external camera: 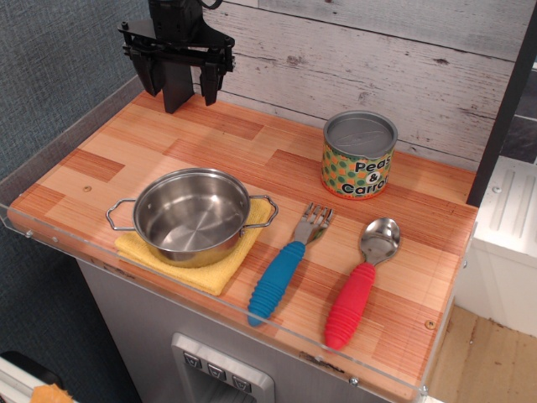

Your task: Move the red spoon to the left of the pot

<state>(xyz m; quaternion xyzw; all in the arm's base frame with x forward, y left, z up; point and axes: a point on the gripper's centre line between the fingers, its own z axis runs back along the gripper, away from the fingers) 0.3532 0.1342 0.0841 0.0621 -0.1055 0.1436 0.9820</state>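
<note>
Spoon [362, 279] lies right of fork [285, 262], well right of pot [190, 214]. Your tool [179, 82] hangs open, empty, above tabletop [243, 147] back-left corner.

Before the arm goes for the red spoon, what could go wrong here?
1. The blue fork lies close beside the red spoon; the gripper may bump it.
2. The pot rests on a yellow cloth and lies in the spoon's path leftward; a low carry could hit it.
</note>
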